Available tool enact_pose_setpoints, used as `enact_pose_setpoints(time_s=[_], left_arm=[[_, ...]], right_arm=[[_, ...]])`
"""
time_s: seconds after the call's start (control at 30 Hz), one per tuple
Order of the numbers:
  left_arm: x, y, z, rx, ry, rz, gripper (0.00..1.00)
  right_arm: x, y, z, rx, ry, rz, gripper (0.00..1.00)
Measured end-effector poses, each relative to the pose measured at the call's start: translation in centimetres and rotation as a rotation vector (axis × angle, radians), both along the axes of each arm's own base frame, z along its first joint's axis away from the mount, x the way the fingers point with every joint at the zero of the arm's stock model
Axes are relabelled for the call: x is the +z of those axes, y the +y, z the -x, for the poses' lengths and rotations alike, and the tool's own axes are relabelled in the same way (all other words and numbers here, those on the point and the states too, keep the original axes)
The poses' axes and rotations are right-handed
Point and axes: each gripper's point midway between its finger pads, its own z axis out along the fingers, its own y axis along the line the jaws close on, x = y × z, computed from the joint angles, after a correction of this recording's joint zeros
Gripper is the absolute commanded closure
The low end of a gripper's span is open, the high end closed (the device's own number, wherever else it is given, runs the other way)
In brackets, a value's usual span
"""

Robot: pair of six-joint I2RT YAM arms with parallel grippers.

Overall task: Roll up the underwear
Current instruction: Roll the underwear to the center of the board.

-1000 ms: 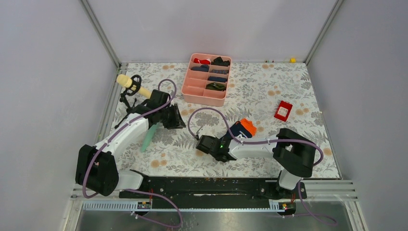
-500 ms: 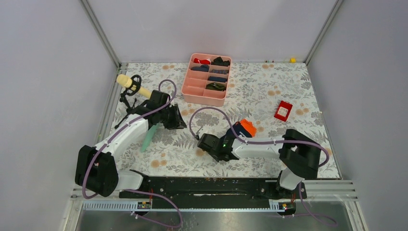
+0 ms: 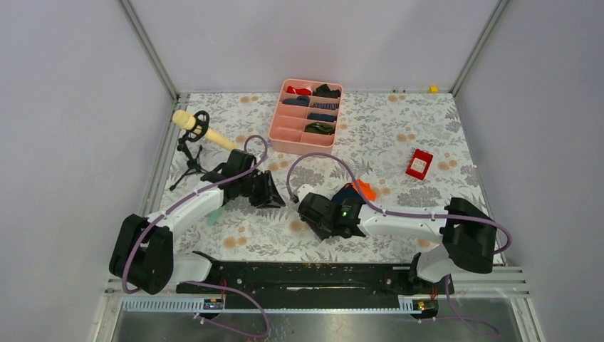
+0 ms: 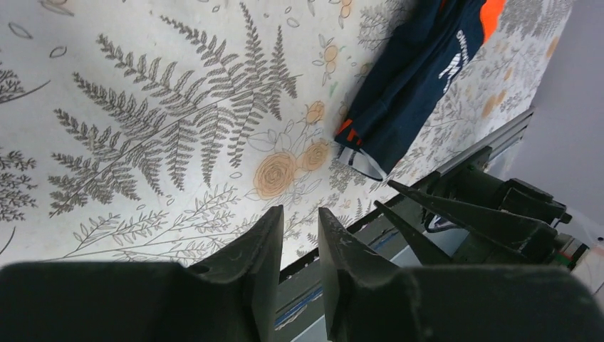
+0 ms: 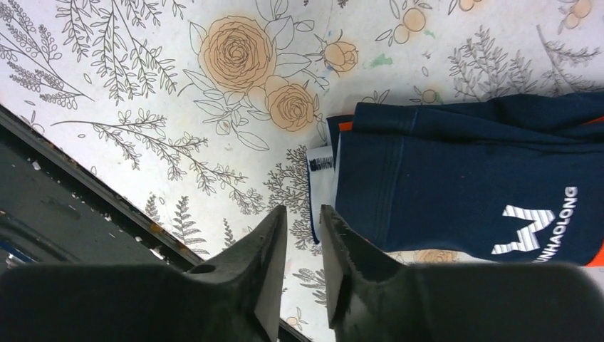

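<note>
The underwear (image 3: 356, 191) is dark navy cloth with an orange edge, lying folded on the floral table and partly hidden by my right arm. In the right wrist view its navy fold (image 5: 463, 185) with white lettering and a white label lies just ahead of and right of my right gripper (image 5: 303, 214), whose jaws are a narrow gap apart and empty. In the left wrist view the underwear (image 4: 409, 85) lies up and right of my left gripper (image 4: 300, 214), also narrowly open and empty. In the top view the left gripper (image 3: 276, 196) faces the right gripper (image 3: 311, 210).
A pink tray (image 3: 288, 132) with small rolled garments stands at the back. A red box (image 3: 419, 164) lies at the right. A yellow-headed stand (image 3: 191, 125) is at the left, with a green strip (image 3: 212, 216) by the left arm. The black rail (image 3: 320, 271) runs along the near edge.
My left gripper has moved right and nearer, toward the underwear. My right arm has stretched out and shifted its gripper up over the cloth's left end, hiding more of it.
</note>
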Motion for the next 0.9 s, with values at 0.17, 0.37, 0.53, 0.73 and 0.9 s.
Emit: enact_pose_setpoints(time_s=[0.17, 0.37, 0.53, 0.73, 0.9], left_arm=[[0.5, -0.4, -0.6, 0.005, -0.026, 0.023, 0.75], [0.4, -0.3, -0.8, 0.014, -0.031, 0.017, 0.76], [0.3, -0.2, -0.9, 0.021, -0.032, 0.01, 0.77], [0.2, 0.0, -1.1, 0.028, -0.034, 0.003, 0.77], [0.2, 0.0, -1.1, 0.029, -0.035, 0.001, 0.77]], right_arm=[[0.9, -0.9, -0.5, -0.022, -0.039, 0.014, 0.41], [0.6, -2.4, -1.3, -0.043, -0.087, 0.082, 0.42], [-1.0, -2.8, -1.3, -0.036, -0.077, 0.135, 0.43], [-1.3, -2.7, -1.2, -0.028, -0.081, 0.143, 0.43], [-1.4, -2.1, -1.0, -0.011, -0.095, 0.138, 0.42]])
